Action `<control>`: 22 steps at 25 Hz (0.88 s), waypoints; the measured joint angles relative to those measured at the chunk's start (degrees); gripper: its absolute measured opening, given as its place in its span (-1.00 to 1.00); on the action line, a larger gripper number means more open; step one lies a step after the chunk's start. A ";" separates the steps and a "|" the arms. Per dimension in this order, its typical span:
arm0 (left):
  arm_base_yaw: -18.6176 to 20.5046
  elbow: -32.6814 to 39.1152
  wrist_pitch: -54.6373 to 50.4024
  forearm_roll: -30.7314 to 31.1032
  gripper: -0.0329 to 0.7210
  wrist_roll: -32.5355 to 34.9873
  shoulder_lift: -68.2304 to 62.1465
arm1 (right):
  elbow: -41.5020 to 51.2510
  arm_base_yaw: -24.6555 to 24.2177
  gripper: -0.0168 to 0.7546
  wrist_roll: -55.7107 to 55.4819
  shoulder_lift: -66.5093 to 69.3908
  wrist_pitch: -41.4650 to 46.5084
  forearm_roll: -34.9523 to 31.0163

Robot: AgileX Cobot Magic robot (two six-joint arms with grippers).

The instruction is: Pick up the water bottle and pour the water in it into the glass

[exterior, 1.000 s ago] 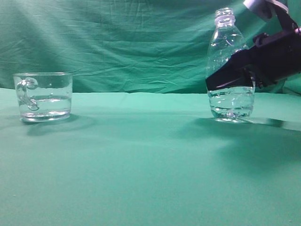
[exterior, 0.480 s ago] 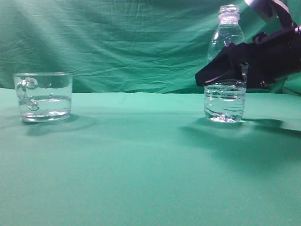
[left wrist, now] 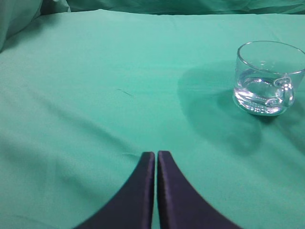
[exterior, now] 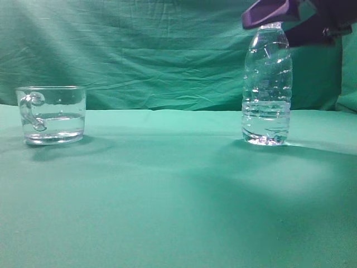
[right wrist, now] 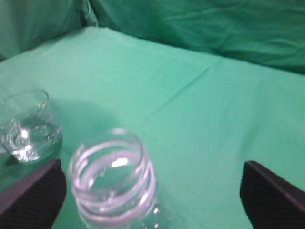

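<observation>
right fingers [right wrist: 152,191] spread wide, empty, above water bottle [exterior: 266,89] | left fingers [left wrist: 156,164] closed, empty | glass [exterior: 51,114] well apart

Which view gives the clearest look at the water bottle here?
The exterior view: the water bottle stands upright on the green cloth, seen whole from base to neck, water low inside. The right wrist view shows only its blurred open neck from above, between that gripper's spread fingers. The left wrist view misses it, showing only the glass.

Open neck of the water bottle [right wrist: 113,179] between spread hand [right wrist: 152,191] fingers [right wrist: 33,195], glass [right wrist: 29,125] far left.
</observation>
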State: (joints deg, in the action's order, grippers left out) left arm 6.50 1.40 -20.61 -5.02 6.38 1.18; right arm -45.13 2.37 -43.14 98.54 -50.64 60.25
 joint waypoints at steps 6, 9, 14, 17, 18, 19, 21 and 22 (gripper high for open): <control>0.00 0.00 0.00 0.00 -0.91 0.00 0.00 | 0.00 -2.10 0.68 -6.12 -11.42 0.11 4.46; 0.00 0.00 0.00 0.00 -0.91 0.00 0.00 | 0.00 -2.10 0.28 -11.98 -17.16 -0.09 9.83; 0.00 0.00 0.00 0.00 -0.91 0.00 0.00 | 0.15 -2.10 -0.73 -24.16 -27.13 -0.52 16.36; 0.00 0.00 0.00 0.00 -0.91 0.00 0.00 | 0.25 -2.10 -0.96 -31.89 -33.33 -0.52 18.20; 0.00 0.00 0.00 0.00 -0.91 0.00 0.00 | 0.25 -2.10 -0.96 -33.81 -35.52 -0.52 19.24; 0.00 0.00 0.00 0.00 -0.91 0.00 0.00 | 0.35 -2.10 -0.96 -35.82 -37.32 -0.52 20.32; 0.00 0.00 0.00 0.00 -0.91 0.00 0.00 | 0.28 -2.10 -0.96 -39.02 -41.46 -0.67 23.08; 0.00 0.00 0.00 0.00 -0.91 0.00 0.00 | 0.38 -2.10 -0.96 -40.66 -43.50 -1.28 24.15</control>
State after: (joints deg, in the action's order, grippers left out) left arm 6.50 1.40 -20.61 -5.02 6.38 1.18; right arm -44.76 0.27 -83.80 55.04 -51.92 84.40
